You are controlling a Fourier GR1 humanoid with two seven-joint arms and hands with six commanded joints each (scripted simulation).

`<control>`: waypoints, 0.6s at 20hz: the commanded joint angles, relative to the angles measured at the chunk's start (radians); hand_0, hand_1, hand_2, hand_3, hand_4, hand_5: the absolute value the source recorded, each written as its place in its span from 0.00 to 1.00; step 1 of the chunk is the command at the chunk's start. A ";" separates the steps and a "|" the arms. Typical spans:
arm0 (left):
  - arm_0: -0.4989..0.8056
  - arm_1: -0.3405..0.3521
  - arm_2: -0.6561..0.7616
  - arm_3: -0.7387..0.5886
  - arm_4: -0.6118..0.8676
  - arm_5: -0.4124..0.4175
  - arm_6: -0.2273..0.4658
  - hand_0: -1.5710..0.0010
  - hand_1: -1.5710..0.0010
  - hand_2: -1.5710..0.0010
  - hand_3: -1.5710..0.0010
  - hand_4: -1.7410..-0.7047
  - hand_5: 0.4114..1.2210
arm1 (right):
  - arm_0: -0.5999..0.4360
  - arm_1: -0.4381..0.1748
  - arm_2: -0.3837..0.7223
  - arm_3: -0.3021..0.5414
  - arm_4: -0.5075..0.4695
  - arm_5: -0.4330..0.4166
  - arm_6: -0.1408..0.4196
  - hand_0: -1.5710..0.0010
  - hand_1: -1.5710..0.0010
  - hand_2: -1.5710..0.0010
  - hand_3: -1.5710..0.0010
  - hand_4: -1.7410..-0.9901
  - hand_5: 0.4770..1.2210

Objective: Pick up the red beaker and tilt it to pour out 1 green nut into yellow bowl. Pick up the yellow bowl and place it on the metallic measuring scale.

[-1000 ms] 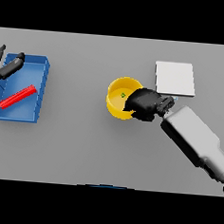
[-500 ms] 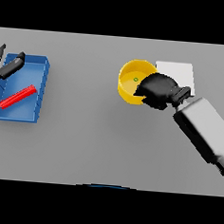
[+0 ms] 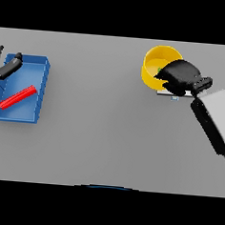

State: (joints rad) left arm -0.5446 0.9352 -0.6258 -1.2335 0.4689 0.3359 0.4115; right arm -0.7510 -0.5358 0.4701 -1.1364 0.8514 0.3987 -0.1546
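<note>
1. Nearest to me, my right arm comes in from the right edge of the grey table (image 3: 97, 142) and reaches toward the far right corner.
2. My right hand (image 3: 180, 77) has its fingers curled round the near right rim of the yellow bowl (image 3: 155, 65), grasping it.
3. The yellow bowl sits over the metallic measuring scale (image 3: 172, 94), near the table's far right edge. I judge this to be the placing step: the bowl is at the scale but not yet let go.
4. The next move calls for lowering the bowl level onto the plate, then opening the fingers without dragging it off.
5. The green nut (image 3: 160, 69) shows only as a small speck inside the bowl, partly behind my hand.
6. The scale is almost wholly hidden under bowl and hand; only a thin pale strip shows, so I cannot tell whether the bowl touches it.
7. At the far left edge, the blue tray (image 3: 40, 87) holds the red beaker (image 3: 18, 97), lying on its side.
8. My left hand (image 3: 5, 67) is cut off at that edge, fingers relaxed, holding nothing.
</note>
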 commanded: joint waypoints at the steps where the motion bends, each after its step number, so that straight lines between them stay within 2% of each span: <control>1: 0.003 -0.003 0.000 -0.002 0.003 0.001 -0.002 1.00 1.00 1.00 1.00 0.97 0.39 | -0.013 -0.001 -0.009 0.032 0.007 -0.016 -0.009 0.00 0.00 0.02 0.27 0.00 1.00; 7: -0.010 0.003 -0.006 0.002 -0.007 -0.007 0.016 1.00 1.00 1.00 1.00 0.99 0.39 | -0.042 0.017 -0.048 0.226 0.033 -0.103 -0.018 0.00 0.00 0.05 0.26 0.00 1.00; 8: -0.002 0.000 -0.009 0.002 -0.009 -0.003 0.010 1.00 1.00 1.00 1.00 0.99 0.38 | -0.047 0.020 -0.052 0.257 0.035 -0.117 -0.041 0.00 0.00 0.05 0.24 0.00 1.00; 12: 0.001 0.005 -0.008 -0.013 -0.009 0.007 0.018 1.00 1.00 1.00 1.00 0.98 0.37 | -0.068 0.037 -0.082 0.388 0.035 -0.148 -0.064 0.00 0.00 0.08 0.16 0.00 1.00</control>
State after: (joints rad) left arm -0.5438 0.9402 -0.6341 -1.2466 0.4599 0.3425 0.4291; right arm -0.8185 -0.4984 0.3886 -0.7482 0.8878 0.2500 -0.2148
